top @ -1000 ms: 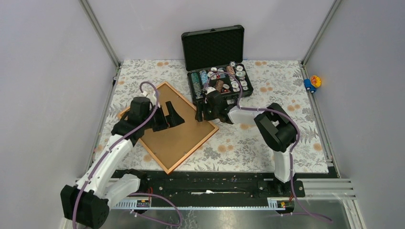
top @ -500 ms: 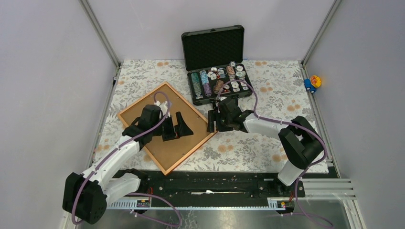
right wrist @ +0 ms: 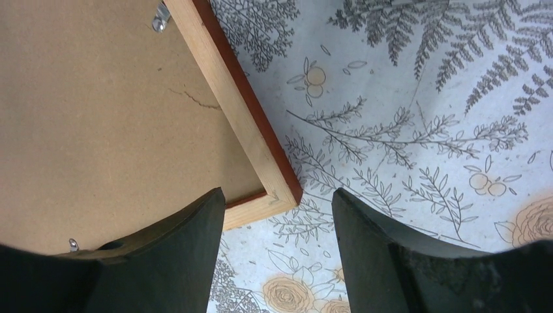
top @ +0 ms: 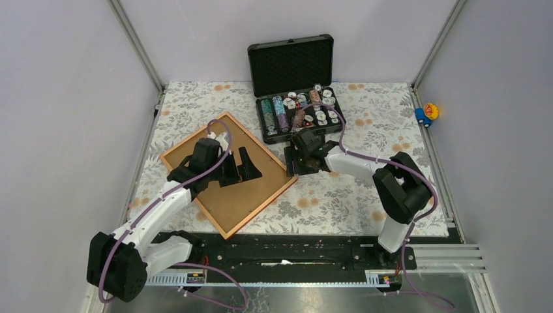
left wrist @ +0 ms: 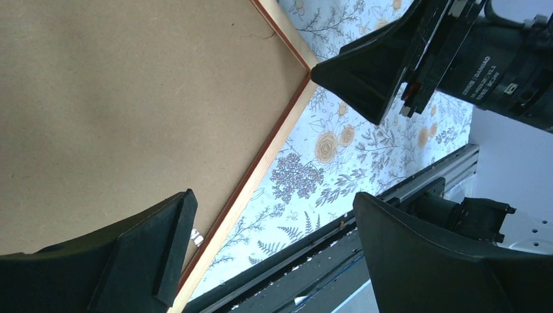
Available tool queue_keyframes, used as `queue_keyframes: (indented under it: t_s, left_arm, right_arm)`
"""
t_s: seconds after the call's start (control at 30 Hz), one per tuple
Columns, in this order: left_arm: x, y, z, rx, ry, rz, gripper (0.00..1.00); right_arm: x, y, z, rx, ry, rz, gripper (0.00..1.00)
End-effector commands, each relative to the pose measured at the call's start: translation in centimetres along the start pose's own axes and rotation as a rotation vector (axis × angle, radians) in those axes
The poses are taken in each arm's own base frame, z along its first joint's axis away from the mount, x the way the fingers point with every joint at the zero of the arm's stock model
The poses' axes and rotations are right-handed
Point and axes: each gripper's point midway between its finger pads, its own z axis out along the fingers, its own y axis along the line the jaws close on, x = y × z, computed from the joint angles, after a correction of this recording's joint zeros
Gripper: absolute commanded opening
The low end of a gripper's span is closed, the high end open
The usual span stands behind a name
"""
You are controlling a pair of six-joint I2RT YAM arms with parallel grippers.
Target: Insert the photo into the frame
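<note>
**Evidently back-side up: only the right gripper working at one corner of the frame**

Top external view: the frame [top: 263,206] is lying face down and skewed on the floral tablecloth [top: 365,195], its brown backing board [top: 238,199] facing up. This posture is probably giving access to the back for loading. The left gripper [top: 242,171] is hovering over the board with its jaws spread. The right gripper [top: 297,168] is hanging at the frame's right-hand corner. An open black case [top: 290,65] of chips is standing behind, and plain grey walls are enclosing the table.

Left wrist view: the left gripper [left wrist: 274,215], jaws wide and empty, is looking along the frame [left wrist: 267,160] edge towards the right gripper [left wrist: 391,65].

Right wrist view: the right gripper [right wrist: 277,202], jaws apart and holding nothing, is straddling the frame [right wrist: 228,111] corner, seemingly to steady or lift it.

The photo is not showing in any view; whether it is lying under the board cannot be told.
</note>
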Motion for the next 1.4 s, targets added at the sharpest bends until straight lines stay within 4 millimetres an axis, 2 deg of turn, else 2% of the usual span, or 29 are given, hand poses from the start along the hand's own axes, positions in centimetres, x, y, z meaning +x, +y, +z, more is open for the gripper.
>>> queue_keyframes:
  t_s: [0.0,0.23,0.4,0.53,0.67,0.87,0.93,1.0,1.13,1.2,1.37]
  left_arm:
    - [-1.6,-0.4,-0.9,-0.029,-0.044,0.067,0.99]
    - [-3.6,1.2,-2.3,-0.172,-0.122,0.116,0.99]
    - [-3.2,4.1,-2.1,-0.317,-0.099,0.078,0.99]
    - [-4.1,6.0,-3.3,-0.453,-0.161,0.02,0.99]
    - [-4.6,6.5,-3.8,-0.497,-0.197,-0.025,0.99]
    - [-5.9,9.1,-4.7,-0.561,-0.192,-0.137,0.99]
    - [-6.4,10.3,-5.4,-0.578,-0.202,-0.2,0.99]
    - [-6.5,12.5,-6.5,-0.642,-0.212,-0.291,0.99]
    - [-5.9,16.9,-9.5,-0.798,-0.247,-0.476,0.99]
    - [-5.6,18.4,-10.7,-0.839,-0.27,-0.545,0.99]
    - [-4.4,20.0,-11.1,-0.882,-0.308,-0.627,0.97]
  right_arm:
    - [-1.7,0.8,0.1,0.016,-0.032,-0.028,0.69]
    - [-2.9,0.7,0.2,0.053,-0.09,-0.124,0.76]
    - [-3.5,0.8,0.9,0.052,-0.092,-0.184,0.76]
    - [-3.9,0.8,1.0,0.046,-0.126,-0.2,0.75]
    - [-4.0,1.3,1.2,0.017,-0.122,-0.221,0.74]
    - [-3.2,2.1,0.8,-0.048,-0.125,-0.199,0.73]
    - [-2.8,2.0,1.0,-0.05,-0.117,-0.202,0.74]
    - [-2.6,1.8,1.0,-0.041,-0.109,-0.202,0.74]
    - [-2.9,2.3,0.4,-0.065,-0.123,-0.202,0.76]
    - [-3.0,2.3,0.2,-0.063,-0.127,-0.203,0.77]
    - [-2.9,2.2,0.1,-0.048,-0.097,-0.198,0.79]
